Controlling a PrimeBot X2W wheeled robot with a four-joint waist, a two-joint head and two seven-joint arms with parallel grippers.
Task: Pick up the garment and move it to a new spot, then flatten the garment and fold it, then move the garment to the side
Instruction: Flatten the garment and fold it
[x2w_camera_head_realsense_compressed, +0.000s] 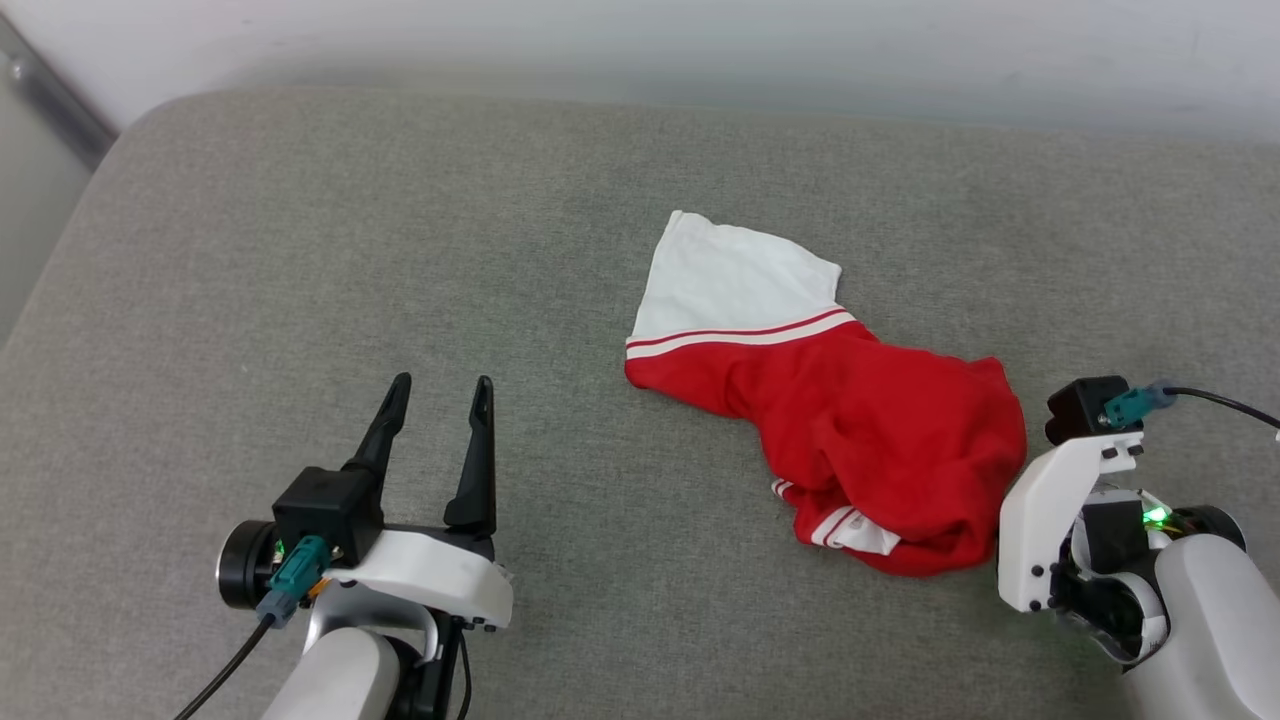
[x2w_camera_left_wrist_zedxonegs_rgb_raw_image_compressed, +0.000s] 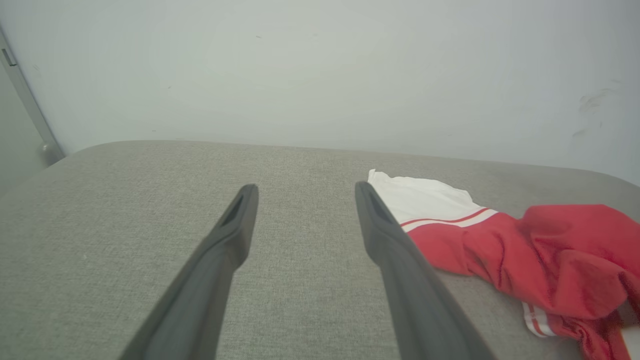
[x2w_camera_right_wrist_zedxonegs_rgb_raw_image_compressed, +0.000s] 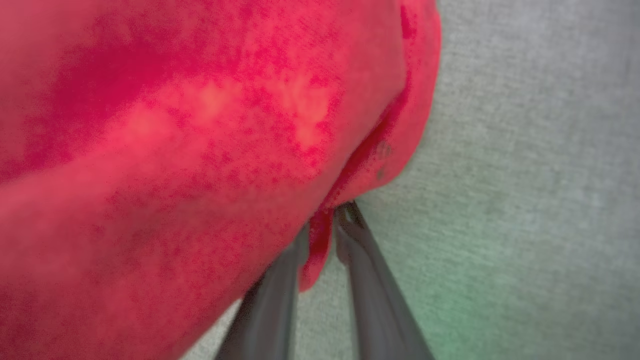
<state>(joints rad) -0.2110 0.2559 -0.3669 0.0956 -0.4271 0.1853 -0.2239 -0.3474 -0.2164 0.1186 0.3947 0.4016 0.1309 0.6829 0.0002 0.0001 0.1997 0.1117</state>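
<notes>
The garment (x2w_camera_head_realsense_compressed: 880, 440) lies crumpled on the grey cushion, right of centre, a red heap with one white sleeve (x2w_camera_head_realsense_compressed: 735, 275) spread toward the far side and striped trim at its near edge. Its printed side is hidden. In the right wrist view my right gripper (x2w_camera_right_wrist_zedxonegs_rgb_raw_image_compressed: 327, 220) is shut on a fold of the red cloth (x2w_camera_right_wrist_zedxonegs_rgb_raw_image_compressed: 200, 150) at the heap's right edge; in the head view the right wrist (x2w_camera_head_realsense_compressed: 1060, 500) covers the fingers. My left gripper (x2w_camera_head_realsense_compressed: 440, 395) stands open and empty over bare cushion, well left of the garment (x2w_camera_left_wrist_zedxonegs_rgb_raw_image_compressed: 550, 250); its fingertips (x2w_camera_left_wrist_zedxonegs_rgb_raw_image_compressed: 247, 192) are spread wide.
The grey fabric cushion (x2w_camera_head_realsense_compressed: 300, 250) spans the scene, with a rounded far-left corner. A pale wall (x2w_camera_head_realsense_compressed: 640, 40) runs along its far edge. A grey metal rail (x2w_camera_head_realsense_compressed: 50, 100) slants at the far left, beyond the cushion.
</notes>
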